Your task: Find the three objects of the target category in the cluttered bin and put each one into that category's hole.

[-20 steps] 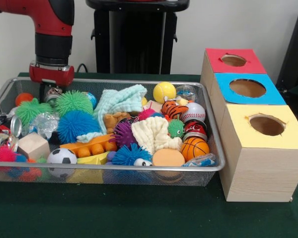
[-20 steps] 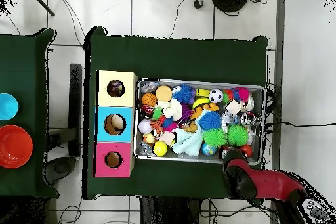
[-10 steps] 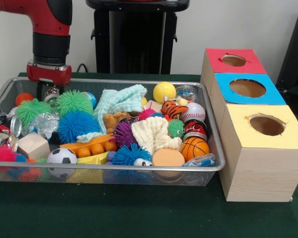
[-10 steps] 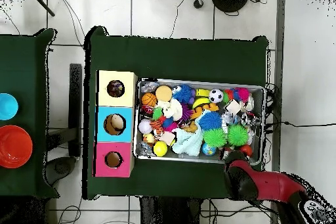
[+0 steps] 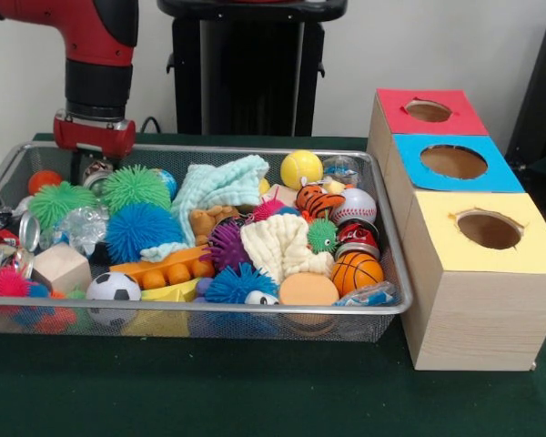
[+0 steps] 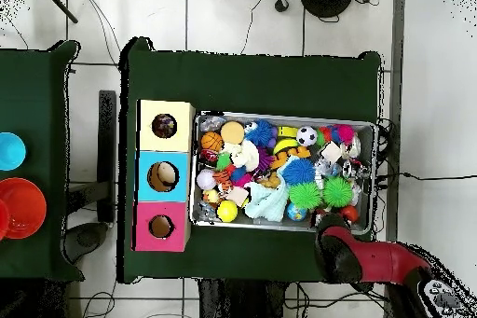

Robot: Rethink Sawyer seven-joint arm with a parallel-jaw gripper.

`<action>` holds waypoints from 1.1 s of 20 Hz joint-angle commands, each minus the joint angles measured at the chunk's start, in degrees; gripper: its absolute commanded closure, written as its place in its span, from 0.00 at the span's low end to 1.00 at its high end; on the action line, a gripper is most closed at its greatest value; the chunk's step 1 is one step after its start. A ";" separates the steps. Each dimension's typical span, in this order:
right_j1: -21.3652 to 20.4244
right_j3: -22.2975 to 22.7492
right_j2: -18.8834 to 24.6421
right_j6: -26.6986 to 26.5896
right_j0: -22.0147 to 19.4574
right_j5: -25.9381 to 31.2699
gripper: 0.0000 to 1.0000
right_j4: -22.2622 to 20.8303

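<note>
Where toys crowd the mesh bin (image 5: 382,308), spiky blue ball (image 5: 141,230), gripper (image 5: 93,170) grip unclear

Wire mesh bin (image 5: 389,308) on green cloth, packed w/ toys: spiky balls (green (image 5: 135,187), blue (image 5: 141,229), purple (image 5: 226,246)), sports balls (soccer (image 5: 113,288), basketball (image 5: 356,271), baseball (image 5: 355,206)), yellow ball (image 5: 301,168), washcloths, wood block (image 5: 62,267). Just beside it, wooden box (image 5: 478,314) w/ three holes in a row: red (image 5: 428,110), blue (image 5: 453,161), yellow (image 5: 489,229).
</note>
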 commanded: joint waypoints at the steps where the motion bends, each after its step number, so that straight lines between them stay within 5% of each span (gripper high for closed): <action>1: 3.22 -1.41 -3.73 4.28 1.69 3.10 0.00 -0.23; 8: 0.86 1.21 -2.46 4.10 1.56 4.23 0.00 0.38; 22: -12.95 10.10 0.53 4.97 5.19 9.64 0.00 5.39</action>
